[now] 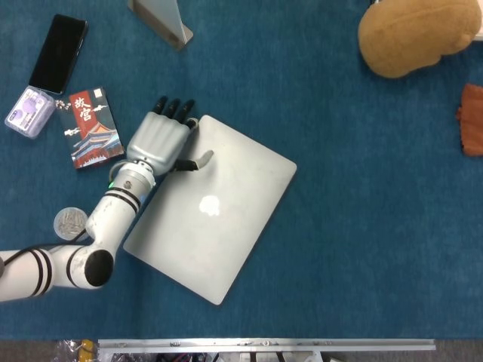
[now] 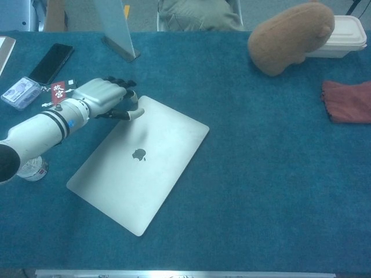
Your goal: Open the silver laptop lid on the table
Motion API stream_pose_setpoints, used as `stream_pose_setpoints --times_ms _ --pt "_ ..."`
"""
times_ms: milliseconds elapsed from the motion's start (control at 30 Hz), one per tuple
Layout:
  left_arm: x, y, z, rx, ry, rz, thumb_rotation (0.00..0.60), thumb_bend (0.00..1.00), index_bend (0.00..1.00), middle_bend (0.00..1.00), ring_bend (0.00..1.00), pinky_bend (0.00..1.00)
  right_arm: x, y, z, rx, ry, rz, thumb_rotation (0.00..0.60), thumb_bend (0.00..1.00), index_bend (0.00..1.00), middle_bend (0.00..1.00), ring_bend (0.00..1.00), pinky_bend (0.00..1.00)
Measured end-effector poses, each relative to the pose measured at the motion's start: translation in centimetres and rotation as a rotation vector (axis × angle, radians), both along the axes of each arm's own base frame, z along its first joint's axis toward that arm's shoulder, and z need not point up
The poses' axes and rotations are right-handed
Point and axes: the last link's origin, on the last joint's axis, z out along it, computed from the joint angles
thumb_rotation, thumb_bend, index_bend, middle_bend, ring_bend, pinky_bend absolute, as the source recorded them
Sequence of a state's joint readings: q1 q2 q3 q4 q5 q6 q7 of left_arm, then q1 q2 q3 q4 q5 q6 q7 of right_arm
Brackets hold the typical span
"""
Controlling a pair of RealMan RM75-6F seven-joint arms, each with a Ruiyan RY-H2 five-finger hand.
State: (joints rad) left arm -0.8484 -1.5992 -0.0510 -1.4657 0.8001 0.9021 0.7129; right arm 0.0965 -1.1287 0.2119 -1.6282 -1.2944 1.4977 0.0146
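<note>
From the head view, looking straight down, a flat silver aluminium laptop (image 1: 211, 207) with a pale logo on its lid lies closed on a blue-green felt-covered table (image 1: 355, 226), turned at an angle, left of the table's middle. The robot's white left hand (image 1: 160, 139) lies palm down at the laptop's far left corner. Its dark-tipped fingers (image 1: 175, 108) reach along that corner's edge, and its thumb (image 1: 201, 159) stretches out over the lid. The fingers are spread and hold nothing; whether they touch the edge cannot be told. Left of the hand lie a dark booklet with red and white print (image 1: 92, 127), a small clear lilac case (image 1: 29, 111) and a black smartphone (image 1: 57, 53). A round clear jar of small items sits beside the forearm. A tan plush cushion (image 1: 415, 34) lies at the far right, and a rust-red cloth (image 1: 472, 121) shows at the right edge.

From the chest view, lower and in front, the laptop (image 2: 139, 162) looks thin, its lid fully down. The left hand (image 2: 104, 97) sits at its far corner with the thumb (image 2: 134, 114) over the lid. Behind the cushion (image 2: 290, 37) stands a white lidded plastic box (image 2: 348, 36). A grey upright panel on a stand (image 2: 116, 26) rises at the table's far edge. The right hand appears in neither view.
</note>
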Motion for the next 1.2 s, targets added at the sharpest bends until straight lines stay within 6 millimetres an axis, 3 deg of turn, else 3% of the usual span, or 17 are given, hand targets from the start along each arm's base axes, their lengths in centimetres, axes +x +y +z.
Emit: stream_pose_setpoints --times_ms 367,500,700,967,1200 --pt "2.5 -2.2 0.1 -0.027 -0.031 -0.081 0.000 0.26 0.21 0.00 0.00 0.00 -0.3 0.3 0.5 -0.019 -0.007 0.001 0.511 0.31 0.00 0.11 0.00 0.03" --pt "3.1 -3.0 1.5 -0.002 -0.051 -0.113 0.004 0.26 0.11 0.00 0.00 0.00 -0.3 0.2 0.5 -0.016 -0.011 0.009 0.511 0.31 0.00 0.11 0.00 0.03" --pt "2.5 -5.1 4.3 0.051 -0.075 -0.127 0.200 0.26 0.00 0.00 0.00 0.00 -0.5 0.0 0.2 -0.006 -0.020 0.013 0.509 0.31 0.00 0.11 0.00 0.03" --pt "1.3 -8.5 6.4 0.056 -0.115 -0.127 0.248 0.26 0.00 0.00 0.00 0.00 -0.5 -0.7 -0.4 0.012 -0.024 0.025 0.510 0.31 0.00 0.11 0.00 0.03" --pt "1.9 -10.8 6.4 0.010 -0.109 -0.155 0.358 0.26 0.00 0.00 0.00 0.00 -0.3 -1.0 -0.6 0.017 -0.027 0.032 0.510 0.31 0.00 0.11 0.00 0.03"
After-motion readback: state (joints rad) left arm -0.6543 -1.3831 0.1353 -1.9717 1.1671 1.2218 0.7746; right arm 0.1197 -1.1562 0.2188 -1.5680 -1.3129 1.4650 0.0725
